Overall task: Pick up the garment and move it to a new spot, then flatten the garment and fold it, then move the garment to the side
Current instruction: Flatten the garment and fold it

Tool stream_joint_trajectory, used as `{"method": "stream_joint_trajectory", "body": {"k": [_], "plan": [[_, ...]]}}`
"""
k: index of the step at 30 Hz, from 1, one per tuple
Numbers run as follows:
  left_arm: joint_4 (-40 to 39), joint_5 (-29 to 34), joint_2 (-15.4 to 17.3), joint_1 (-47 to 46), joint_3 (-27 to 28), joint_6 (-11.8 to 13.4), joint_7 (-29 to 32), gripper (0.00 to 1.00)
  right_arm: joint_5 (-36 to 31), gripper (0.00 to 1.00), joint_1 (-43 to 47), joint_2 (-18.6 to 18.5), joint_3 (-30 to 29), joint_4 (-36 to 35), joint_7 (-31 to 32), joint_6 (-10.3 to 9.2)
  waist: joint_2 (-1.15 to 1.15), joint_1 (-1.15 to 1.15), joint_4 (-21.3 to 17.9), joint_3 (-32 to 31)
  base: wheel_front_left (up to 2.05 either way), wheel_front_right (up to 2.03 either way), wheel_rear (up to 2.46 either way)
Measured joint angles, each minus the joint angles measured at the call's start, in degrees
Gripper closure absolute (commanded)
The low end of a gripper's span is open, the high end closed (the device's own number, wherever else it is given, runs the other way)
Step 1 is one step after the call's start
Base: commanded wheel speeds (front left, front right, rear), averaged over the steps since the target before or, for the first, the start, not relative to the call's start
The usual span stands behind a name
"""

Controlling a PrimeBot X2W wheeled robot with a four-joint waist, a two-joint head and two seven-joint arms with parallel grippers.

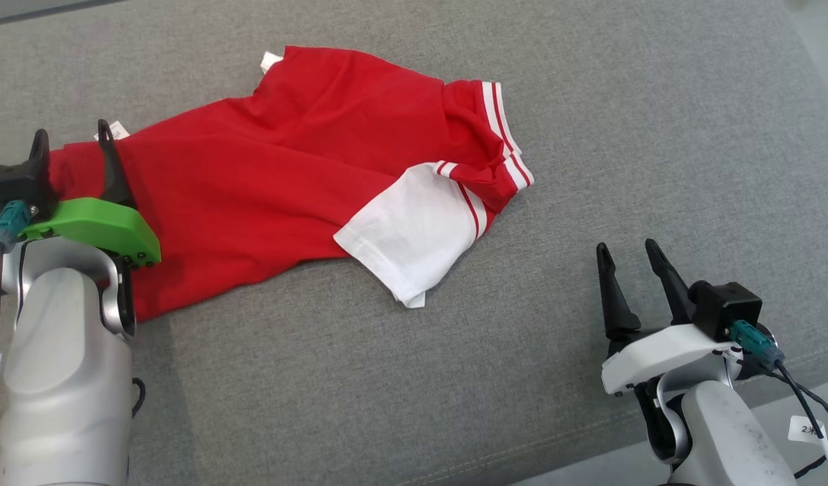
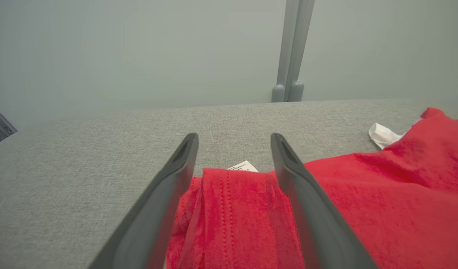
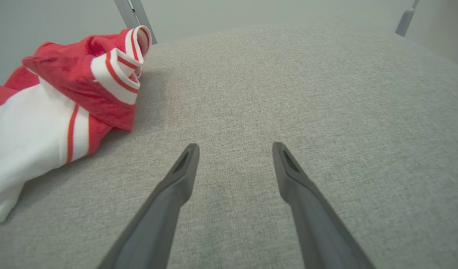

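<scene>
Grey woven upholstery (image 1: 589,101) covers the whole work surface, with a pale wall behind it in the wrist views. On it, toward the left and centre of the head view, lies the red garment (image 1: 265,169), crumpled and partly folded over itself. Its long axis runs from about 8 o'clock to 2 o'clock: the hem end points to 8 o'clock, and the red-and-white striped trim (image 1: 505,145) bunches at the 2 o'clock end. A white sleeve (image 1: 407,229) spills from that end toward 7 o'clock. A small white label (image 1: 119,129) peeks out at the hem edge.

The left gripper (image 1: 72,131) sits over the hem end with its jaws spread wide; in the left wrist view a stitched fold of red cloth (image 2: 232,209) lies between the fingers (image 2: 169,194), unclamped. The right gripper (image 1: 627,246) is well apart from the garment at 4 o'clock, over bare upholstery, its jaws also apart.
</scene>
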Motion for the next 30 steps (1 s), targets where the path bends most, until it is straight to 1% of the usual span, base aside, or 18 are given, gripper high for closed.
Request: {"method": "stream_joint_trajectory", "body": {"k": [5, 9, 13, 17, 20, 23, 30], "plan": [[-5.5, -1.1, -2.4, 5.3, 1.8, -1.1, 0.0, 0.00, -0.1, 0.00, 1.1, 0.0, 0.4, 0.7, 0.0, 0.00, 0.00, 0.00, 1.3, -2.7, 0.00, 0.00, 0.00], [-9.9, -1.9, -4.9, 11.9, 3.2, -1.9, 0.0, 0.00, 0.3, 0.00, 2.4, 0.1, 1.0, 1.2, 0.0, 0.00, 0.00, 0.00, 2.4, -5.5, 0.00, 0.00, 0.00], [-12.3, -3.2, -6.9, 18.5, 4.3, -2.6, 0.0, 0.00, 0.4, 0.00, 3.5, 0.1, 1.1, 1.7, 0.0, 0.00, 0.00, 0.00, 3.8, -7.9, 0.00, 0.00, 0.00], [-12.3, -4.9, -7.6, 22.7, 3.9, -3.2, 0.0, 0.00, 0.5, 0.00, 3.8, 0.1, 1.0, 1.6, 0.0, 0.00, 0.00, 0.00, 5.4, -9.2, 0.00, 0.00, 0.00], [-11.6, -6.5, -7.7, 23.5, 3.0, -3.6, 0.0, 0.00, 0.5, 0.00, 3.8, 0.1, 1.0, 1.6, 0.0, 0.00, 0.00, 0.00, 6.3, -9.2, 0.00, 0.00, 0.00], [-10.8, -9.1, -7.8, 23.5, 1.7, -3.7, 0.0, 0.00, 0.3, 0.00, 3.7, 0.1, 0.9, 1.5, 0.0, 0.00, 0.00, 0.00, 6.4, -8.5, 0.00, 0.00, 0.00], [-10.1, -11.0, -7.9, 23.6, 0.0, -4.2, 0.0, 0.00, 0.3, 0.00, 3.5, -0.1, 0.6, 1.6, 0.0, 0.00, 0.00, 0.00, 5.6, -7.0, 0.00, 0.00, 0.00]]}}
